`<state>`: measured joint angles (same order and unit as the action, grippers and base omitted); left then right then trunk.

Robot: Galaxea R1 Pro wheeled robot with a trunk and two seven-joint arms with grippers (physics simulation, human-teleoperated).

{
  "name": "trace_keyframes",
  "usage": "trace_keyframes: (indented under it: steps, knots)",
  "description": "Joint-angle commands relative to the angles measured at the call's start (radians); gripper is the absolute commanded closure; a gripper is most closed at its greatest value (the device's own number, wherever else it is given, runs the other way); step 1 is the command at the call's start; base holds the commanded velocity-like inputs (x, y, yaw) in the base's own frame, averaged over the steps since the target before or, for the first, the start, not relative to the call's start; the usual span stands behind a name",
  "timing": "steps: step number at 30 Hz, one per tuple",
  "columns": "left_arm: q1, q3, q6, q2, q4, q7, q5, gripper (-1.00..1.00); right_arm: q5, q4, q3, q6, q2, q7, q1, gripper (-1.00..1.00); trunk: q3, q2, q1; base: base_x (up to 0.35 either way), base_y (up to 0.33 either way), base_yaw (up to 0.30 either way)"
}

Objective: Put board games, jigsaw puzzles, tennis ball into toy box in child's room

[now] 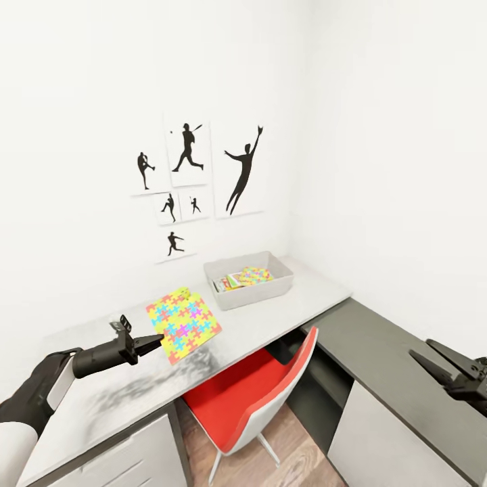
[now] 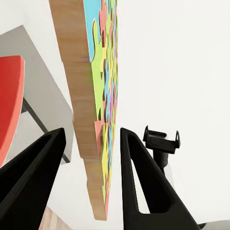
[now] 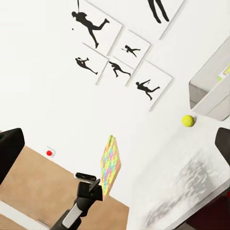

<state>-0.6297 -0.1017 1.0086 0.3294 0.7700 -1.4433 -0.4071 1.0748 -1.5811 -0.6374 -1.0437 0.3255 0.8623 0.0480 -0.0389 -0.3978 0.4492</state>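
The left arm (image 1: 34, 396) is reaching across the head view from about eight o'clock, nearly level, forearm pointing toward two o'clock. The counter (image 1: 284, 318), pale and speckled, is carrying the toy box (image 1: 249, 279) at its far end; printed boxes and a puzzle-pattern panel are already lying inside it. The jigsaw puzzle (image 1: 183, 322) is hanging above the counter, tilted, and in the left wrist view the left tool (image 2: 91, 143) is clamped on its edge (image 2: 98, 120), one finger on each face. The tennis ball (image 3: 187, 120) is sitting on the counter near the bin. This looks like the carry step; next the panel needs moving over the rim toward one o'clock, then releasing. The right tool (image 1: 450, 368) is waiting at four o'clock, fingers apart, holding nothing.
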Motion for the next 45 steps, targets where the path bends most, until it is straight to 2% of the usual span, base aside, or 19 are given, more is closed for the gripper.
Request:
trace_keyframes:
  steps: [1,12,18,26,27,29,30,31,33,34,36,38,40,41,45]
  knots:
    - [0.000,0.000,0.011,0.001,0.000,-0.002,-0.002,1.00,-0.004,0.000,0.000,-0.004,-0.001,0.007,0.001,-1.00,-0.002,-0.002,0.001,0.134,0.000,-0.006]
    - [0.001,-0.005,0.009,0.002,0.000,-0.003,-0.002,1.00,-0.013,0.001,0.005,-0.004,-0.002,0.002,0.006,-1.00,-0.002,-0.002,0.001,0.171,-0.027,-0.001]
    - [0.001,-0.006,-0.048,0.002,0.000,-0.011,-0.004,1.00,-0.015,0.001,0.005,-0.002,-0.002,0.000,0.007,-1.00,-0.002,-0.002,0.001,0.228,-0.132,0.000]
    - [0.001,-0.006,-0.063,0.002,0.000,-0.012,-0.006,1.00,-0.013,0.000,0.003,0.008,0.001,-0.007,0.014,-1.00,-0.002,-0.002,0.001,0.188,-0.011,0.000]
    - [0.001,-0.005,-0.063,0.002,0.000,-0.012,-0.007,1.00,-0.012,0.000,0.003,0.011,0.007,-0.016,0.028,-1.00,-0.002,-0.002,0.001,0.024,-0.001,0.000]
    - [0.001,-0.005,-0.063,0.001,0.000,-0.012,-0.008,1.00,-0.011,0.001,0.009,0.008,0.023,-0.080,0.128,-1.00,-0.002,-0.002,0.001,0.013,0.000,0.000]
    - [0.001,-0.005,-0.064,0.002,0.000,-0.012,-0.008,1.00,-0.011,0.007,0.025,0.004,0.029,-0.142,0.192,-1.00,-0.002,-0.002,0.001,0.006,0.000,0.000]
    - [0.001,-0.005,-0.064,0.002,0.000,-0.012,-0.008,1.00,-0.011,0.012,0.039,0.002,0.031,-0.180,0.226,-1.00,-0.002,-0.002,0.001,0.005,0.000,0.000]
    - [0.001,-0.006,-0.064,0.002,0.000,-0.012,-0.008,1.00,-0.007,0.063,0.148,-0.004,0.039,-0.372,0.374,-1.00,-0.002,-0.002,0.001,0.003,0.000,0.000]
    - [0.001,-0.006,-0.064,0.002,0.000,-0.012,-0.007,1.00,-0.006,0.080,0.178,-0.004,0.040,-0.416,0.411,-1.00,-0.002,-0.002,0.001,0.002,0.000,0.000]
    - [0.001,-0.006,-0.064,0.002,0.000,-0.011,-0.007,1.00,-0.004,0.158,0.288,-0.004,0.042,-0.544,0.540,-1.00,-0.002,-0.002,0.001,0.001,0.000,0.000]
    - [0.001,-0.006,-0.064,0.002,0.000,-0.011,-0.007,1.00,-0.003,0.256,0.399,-0.004,0.041,-0.617,0.659,-1.00,-0.002,-0.002,0.001,0.038,-0.025,0.000]
    - [0.001,-0.006,-0.064,0.002,0.000,-0.011,-0.006,1.00,-0.003,0.323,0.456,-0.004,0.040,-0.641,0.712,-1.00,-0.002,-0.002,0.001,0.155,-0.088,0.000]
    - [0.001,-0.006,-0.064,0.002,0.000,-0.011,-0.006,1.00,-0.002,0.345,0.470,-0.004,0.038,-0.647,0.726,-1.00,-0.002,-0.002,0.001,0.224,-0.112,0.000]
    - [0.001,-0.007,-0.064,0.003,0.000,-0.012,-0.007,1.00,-0.001,0.373,0.492,-0.004,0.031,-0.656,0.737,-1.00,-0.002,-0.002,0.001,0.198,-0.107,0.000]
